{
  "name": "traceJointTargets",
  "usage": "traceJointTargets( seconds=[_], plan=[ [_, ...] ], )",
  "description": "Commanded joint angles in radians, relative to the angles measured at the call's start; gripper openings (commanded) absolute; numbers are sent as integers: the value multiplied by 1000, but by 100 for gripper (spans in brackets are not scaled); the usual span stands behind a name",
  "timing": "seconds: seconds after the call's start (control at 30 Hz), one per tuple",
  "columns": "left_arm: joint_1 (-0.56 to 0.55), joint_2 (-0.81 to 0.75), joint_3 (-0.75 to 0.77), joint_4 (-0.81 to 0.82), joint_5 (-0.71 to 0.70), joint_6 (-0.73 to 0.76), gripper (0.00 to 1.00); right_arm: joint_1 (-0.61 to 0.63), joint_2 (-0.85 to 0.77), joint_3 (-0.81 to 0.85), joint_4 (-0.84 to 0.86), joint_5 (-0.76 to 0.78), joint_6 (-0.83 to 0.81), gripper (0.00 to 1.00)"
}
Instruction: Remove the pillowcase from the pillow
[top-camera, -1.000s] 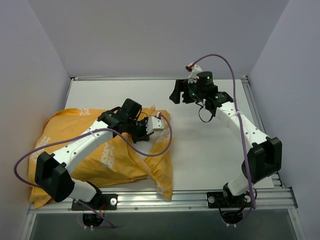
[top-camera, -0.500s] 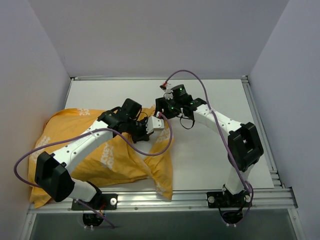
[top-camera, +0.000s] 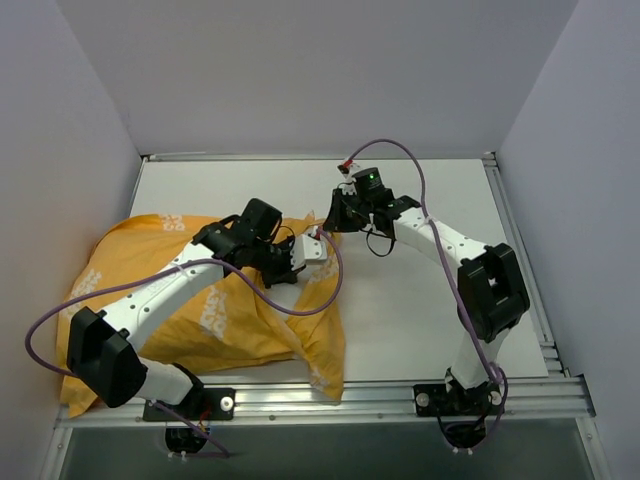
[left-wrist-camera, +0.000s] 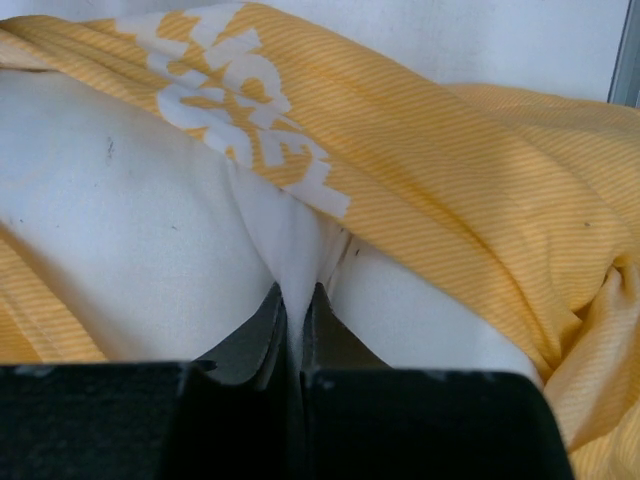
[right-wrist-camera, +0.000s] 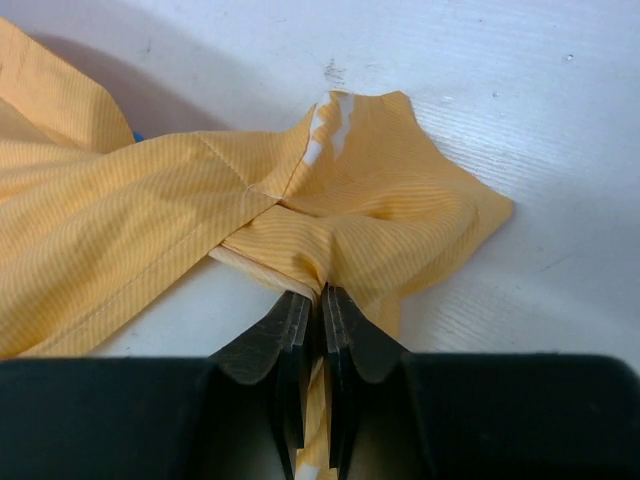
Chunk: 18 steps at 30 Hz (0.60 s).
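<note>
The orange-yellow pillowcase (top-camera: 225, 320) lies bunched on the left half of the table, with the pillow mostly inside it. In the left wrist view the white pillow (left-wrist-camera: 130, 220) bulges out from under the pillowcase's printed edge (left-wrist-camera: 450, 170). My left gripper (left-wrist-camera: 293, 298) is shut on a pinch of that white fabric; from above it (top-camera: 298, 262) sits at the cover's right side. My right gripper (right-wrist-camera: 320, 295) is shut on a gathered corner of the pillowcase (right-wrist-camera: 380, 220) held above the table. In the top view it (top-camera: 333, 220) is at the cover's far right tip.
The white tabletop (top-camera: 430, 300) stretches to the right of the fabric. A metal rail (top-camera: 400, 392) runs along the near edge and another (top-camera: 512, 230) along the right side. Grey walls close in the left, back and right.
My right arm swung left from the back middle to the pillowcase's far corner, and its jaws closed on the fabric. The left arm has barely moved and keeps its grip.
</note>
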Motion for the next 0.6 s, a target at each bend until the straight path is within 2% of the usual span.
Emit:
traceJointTargets(
  seconds=[0.0, 0.07, 0.27, 0.33, 0.43, 0.57],
  plan=[
    [0, -42, -19, -145, 25, 20, 2, -47, 21, -9, -11, 136, 35, 8],
    [0, -45, -21, -151, 28, 22, 2, -61, 55, 11, -23, 161, 38, 0],
    [38, -68, 56, -156, 65, -38, 2, -67, 143, 27, -28, 199, 39, 0],
    [105, -68, 166, -168, 98, -76, 2, -99, 149, -5, -3, 231, 61, 0],
    [164, -59, 307, -244, 167, -44, 2, -173, 156, -90, 119, 195, 122, 0],
    [181, -71, 308, -252, 174, -46, 2, -179, 218, -128, 175, 133, 151, 0]
  ],
)
